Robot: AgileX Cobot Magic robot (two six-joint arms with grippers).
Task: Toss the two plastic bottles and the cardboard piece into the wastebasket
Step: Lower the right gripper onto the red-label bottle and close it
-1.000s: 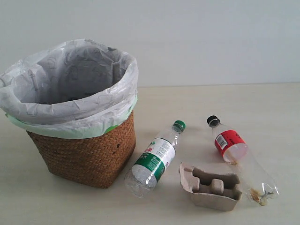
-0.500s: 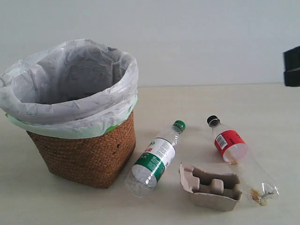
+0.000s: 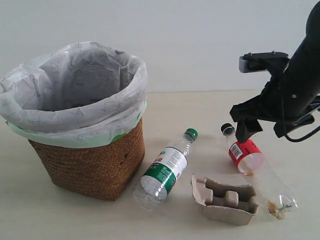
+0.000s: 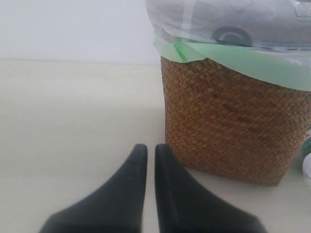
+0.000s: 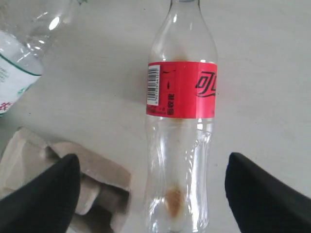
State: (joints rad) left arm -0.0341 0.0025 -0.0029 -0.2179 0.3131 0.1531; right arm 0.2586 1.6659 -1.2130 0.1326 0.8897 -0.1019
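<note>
Plastic, round and slick, the red-label bottle (image 5: 181,121) lay on its side at the right, well apart from the wastebasket (image 3: 90,165) at the left, under the right gripper (image 5: 153,156), its jaws wide open and empty, so an off-centre squeeze might have rolled it against the cardboard piece (image 3: 225,200) nearby.

Right hand (image 5: 153,161) gapes wide, angled downward; left hand (image 4: 150,149) has fingers nearly together.

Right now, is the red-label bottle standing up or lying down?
Lying down. The red-label bottle rests on its side on the table, with its black cap on, beside the cardboard piece.
</note>
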